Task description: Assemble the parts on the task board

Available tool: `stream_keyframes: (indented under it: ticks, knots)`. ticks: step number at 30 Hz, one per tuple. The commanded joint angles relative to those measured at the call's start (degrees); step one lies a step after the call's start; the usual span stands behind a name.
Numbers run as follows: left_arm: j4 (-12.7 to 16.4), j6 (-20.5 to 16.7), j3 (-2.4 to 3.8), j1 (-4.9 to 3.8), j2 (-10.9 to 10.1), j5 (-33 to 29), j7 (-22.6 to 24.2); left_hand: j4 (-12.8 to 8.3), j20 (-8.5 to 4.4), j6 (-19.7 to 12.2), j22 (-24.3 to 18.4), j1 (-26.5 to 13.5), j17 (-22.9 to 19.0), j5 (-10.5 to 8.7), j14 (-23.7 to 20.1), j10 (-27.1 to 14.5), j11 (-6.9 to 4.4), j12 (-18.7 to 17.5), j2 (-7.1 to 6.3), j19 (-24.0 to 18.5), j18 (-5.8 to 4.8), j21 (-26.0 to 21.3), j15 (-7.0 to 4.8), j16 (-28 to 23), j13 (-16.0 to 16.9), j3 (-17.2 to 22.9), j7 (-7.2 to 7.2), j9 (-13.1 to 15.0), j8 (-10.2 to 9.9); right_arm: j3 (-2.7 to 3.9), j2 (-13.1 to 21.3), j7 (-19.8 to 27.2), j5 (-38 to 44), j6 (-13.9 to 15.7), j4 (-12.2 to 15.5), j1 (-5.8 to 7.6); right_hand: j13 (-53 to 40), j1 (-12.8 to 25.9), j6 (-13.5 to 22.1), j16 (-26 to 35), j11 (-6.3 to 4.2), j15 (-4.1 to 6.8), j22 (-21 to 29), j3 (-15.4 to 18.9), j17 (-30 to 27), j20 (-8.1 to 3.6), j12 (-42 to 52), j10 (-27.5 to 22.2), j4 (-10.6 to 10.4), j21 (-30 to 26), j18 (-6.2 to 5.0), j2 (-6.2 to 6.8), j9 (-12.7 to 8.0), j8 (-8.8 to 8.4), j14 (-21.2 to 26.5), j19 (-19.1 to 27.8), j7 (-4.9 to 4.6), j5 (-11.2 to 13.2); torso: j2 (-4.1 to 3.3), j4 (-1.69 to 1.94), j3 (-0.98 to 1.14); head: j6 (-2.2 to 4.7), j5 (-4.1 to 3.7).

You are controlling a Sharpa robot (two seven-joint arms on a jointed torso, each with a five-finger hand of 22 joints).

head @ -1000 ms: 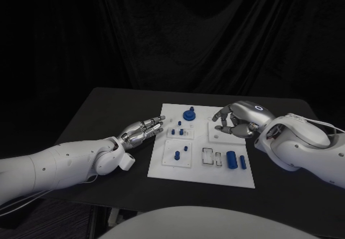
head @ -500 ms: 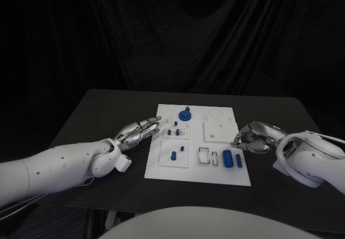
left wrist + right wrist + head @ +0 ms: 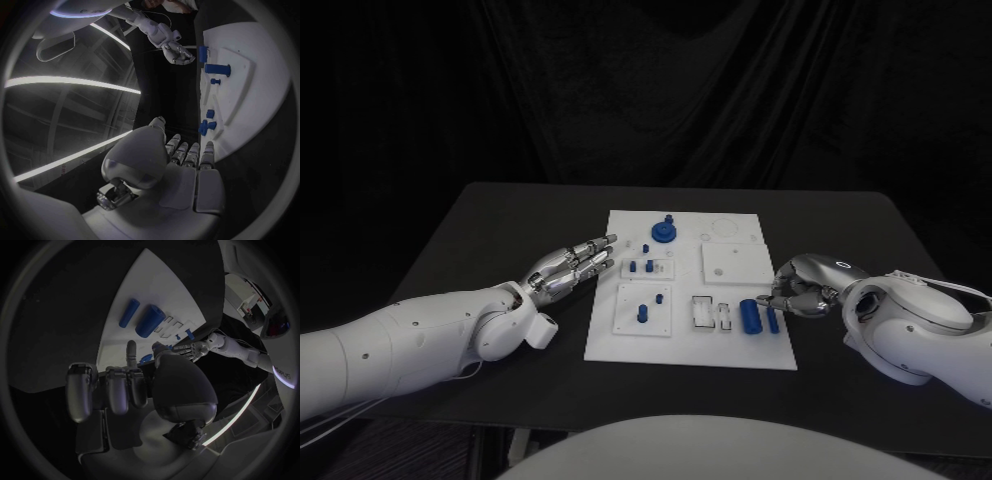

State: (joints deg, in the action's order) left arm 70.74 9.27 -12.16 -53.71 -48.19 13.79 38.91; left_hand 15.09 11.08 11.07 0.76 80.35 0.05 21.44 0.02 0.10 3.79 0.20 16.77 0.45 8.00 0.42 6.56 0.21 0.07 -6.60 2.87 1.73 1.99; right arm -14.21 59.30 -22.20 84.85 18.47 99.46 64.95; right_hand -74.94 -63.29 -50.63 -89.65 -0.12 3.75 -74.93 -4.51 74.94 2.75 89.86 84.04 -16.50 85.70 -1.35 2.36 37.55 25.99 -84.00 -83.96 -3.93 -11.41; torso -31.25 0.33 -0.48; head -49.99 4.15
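The white task board [image 3: 733, 345] lies mid-table. A blue knob [image 3: 664, 232] stands at its far end, small blue pegs [image 3: 645, 267] and another peg [image 3: 643, 314] on its left side. Two blue cylinders, one thick [image 3: 750, 316] and one thin [image 3: 772, 320], lie near its right edge, also seen in the right wrist view as the thick cylinder [image 3: 149, 320] and the thin one [image 3: 129, 312]. My right hand [image 3: 802, 290] sits at the board's right edge beside them, fingers curled, one finger [image 3: 131, 352] stretched toward the board, holding nothing. My left hand [image 3: 570, 265] hovers above the table at the board's left edge, fingers straight, empty.
The black table [image 3: 488, 220] surrounds the board, with bare surface on its far side and to its left. In the left wrist view the board [image 3: 250, 95] curves past my left hand [image 3: 181, 160], and my right hand [image 3: 178, 52] shows beyond it.
My right hand has drawn back from over the board's far right square to the board's right edge, beside the blue cylinders. My left hand has stayed about where it was.
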Motion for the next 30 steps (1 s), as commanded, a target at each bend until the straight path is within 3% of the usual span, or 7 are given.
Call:
stream_keyframes:
  ticks: [1, 8, 18, 30]
  knots:
    - [0.1, 0.4, 0.05, 0.12, 0.0, -0.4, 11.0, 0.0, 0.29, 0.1, -0.1, 0.3, -0.1, 0.17, 0.0, -0.1, -0.23, -0.2, -0.09, -0.1, 0.44, -0.1, 0.32, -0.2, -0.1, 0.3, 0.44, 0.1, 0.3, 0.03, -0.4, -4.0, 4.9, -0.6, 0.2, -0.51, -15.1, 0.9, 0.2, 0.1, -0.31, 0.26, -13.9, 0.3, 14.3, -0.58, 0.1, 6.0, -0.1, 0.5, 0.44, 0.03, 1.2, 0.54, -5.8, -4.7, 0.25, 1.4, 0.01, 0.09, -0.04, -0.01, -0.29]
    - [0.1, 0.5, 0.05, 0.18, -0.1, -0.4, 10.9, 0.0, 0.29, 0.1, -0.1, 0.3, -0.1, 0.17, 0.0, -0.1, -0.23, -0.2, -0.09, -0.1, 0.44, -0.1, 0.32, -0.2, -0.1, 0.3, 0.44, 0.1, 0.3, 0.03, -1.2, -4.5, 6.7, 0.0, 0.1, -1.27, -15.1, 2.7, 0.0, 0.0, -0.59, 0.52, -14.0, 0.0, 14.3, -0.75, 0.1, 6.0, -0.1, 0.9, 0.5, 0.14, 3.7, 1.58, -5.8, -4.8, 0.62, 5.0, -0.02, 0.01, -0.01, -0.01, -0.44]
    - [-0.1, 0.8, 0.05, 0.32, 0.0, -0.4, 10.8, 0.1, 0.36, 0.0, 0.0, 0.3, -0.1, 0.02, 0.0, 0.0, -0.16, -0.2, -0.06, -0.1, 0.51, -0.1, 0.34, -0.2, 0.0, 0.4, 0.5, 0.1, 0.3, 0.04, -2.5, -5.2, 7.4, -1.3, -0.8, -2.18, -15.1, 3.2, -0.6, -0.2, -0.99, 0.86, -14.1, -0.5, 14.8, -1.02, 0.1, 6.0, -0.1, 1.4, 0.59, 0.38, 6.2, 2.73, -5.9, -4.9, 1.09, 7.5, -0.04, 0.05, 0.03, -0.01, -0.64]
    - [0.0, 1.1, 0.05, 0.85, -0.1, -0.4, 10.5, 0.2, 0.42, 0.1, -0.1, 0.3, -0.1, 0.02, 0.0, 0.1, 0.01, -0.1, -0.06, -0.1, 0.57, -0.1, 0.35, -0.2, 0.0, 0.5, 0.64, 0.1, 0.3, 0.05, -4.5, -5.3, 7.5, -1.7, -2.5, -3.54, -15.1, 4.5, -1.3, -0.3, -1.24, 1.06, -14.1, -0.3, 15.0, -1.19, 0.1, 6.0, -0.2, 1.6, 0.64, 0.61, 7.4, 3.19, -6.0, -4.9, 1.4, 8.5, 0.0, 0.03, 0.02, -0.01, -0.77]
